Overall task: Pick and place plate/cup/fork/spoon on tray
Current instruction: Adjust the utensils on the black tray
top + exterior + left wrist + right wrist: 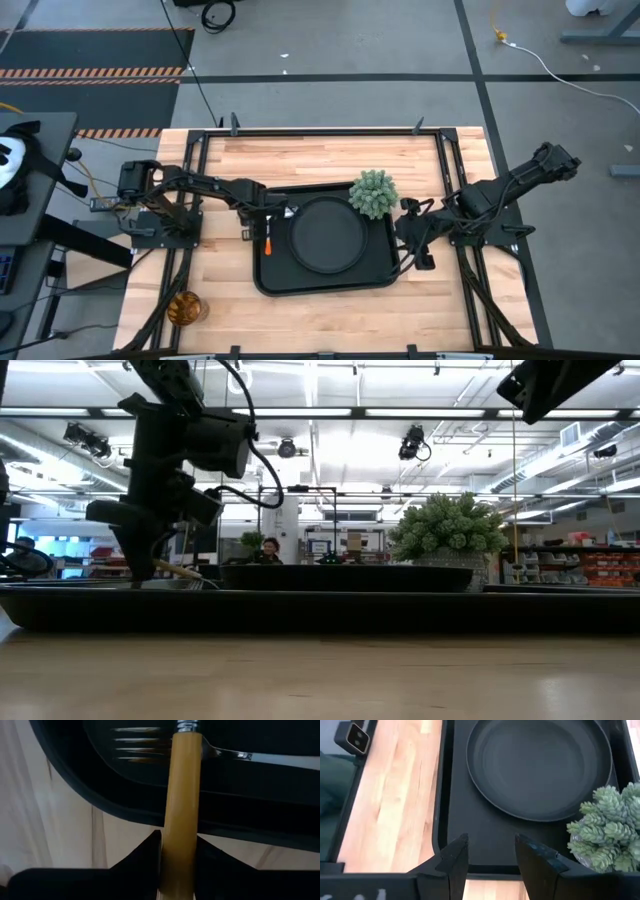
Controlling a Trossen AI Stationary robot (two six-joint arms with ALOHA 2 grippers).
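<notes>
The left wrist view shows what the high view cannot: the left pincer (177,865) is clamped on a smooth yellow-orange handle (181,810) that reaches over the tray's rim, with the metal tines of the fork (137,750) lying on the tray just past it. Whether that handle belongs to the spoon cannot be told, since its head is hidden. From above, an orange handle and a bit of silvery metal show at the tray's left edge under the left pincer (262,208).

The tray (275,282) is a flat black rectangle with rounded corners on the pale wooden bench (300,155). The round matte black plate (328,236) sits in its middle. A bumpy green plant (373,193) stands at the tray's back right corner. The amber glass cup (185,308) stands on the bench, well off the tray's front left corner.

The right pincer (490,857) hangs open and empty over the tray's right rim.
</notes>
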